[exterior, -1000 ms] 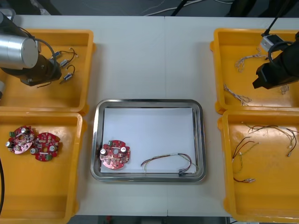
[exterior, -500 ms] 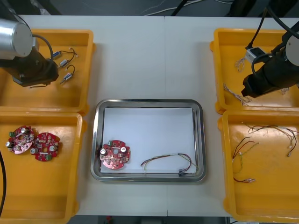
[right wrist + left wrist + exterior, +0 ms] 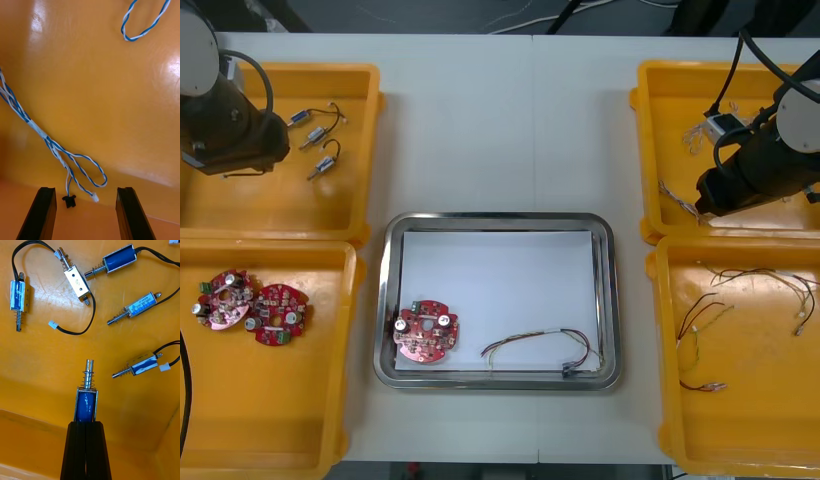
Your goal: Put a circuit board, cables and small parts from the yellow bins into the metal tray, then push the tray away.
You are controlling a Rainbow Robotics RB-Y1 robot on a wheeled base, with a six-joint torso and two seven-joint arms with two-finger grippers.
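Since one second earlier: the right arm had swung inward over the far right yellow bin (image 3: 670, 90) toward its inner near corner. The left arm had drawn back toward the outer side of the far left yellow bin (image 3: 280, 205).

Near row: two spare circuit boards (image 3: 278, 313) lay side by side in the near left yellow bin (image 3: 270, 420). Thin loose cables (image 3: 755, 285) lay in the near right yellow bin (image 3: 740, 430).

Middle: the metal tray (image 3: 500, 218), white inside, held one circuit board (image 3: 425, 332) at its near left corner and a thin cable (image 3: 542, 345) along its near edge.

Far row: the left gripper (image 3: 87, 423) was pinched on a small metal part (image 3: 87, 399), spring end pointing away from the fingers. Five more small metal parts (image 3: 120, 260) lay on the bin floor beyond. The right gripper (image 3: 86, 191) stood wide apart, holding nothing. A blue and white cable (image 3: 37, 127) lay below it, its black plug between the fingers, nearer one of them.
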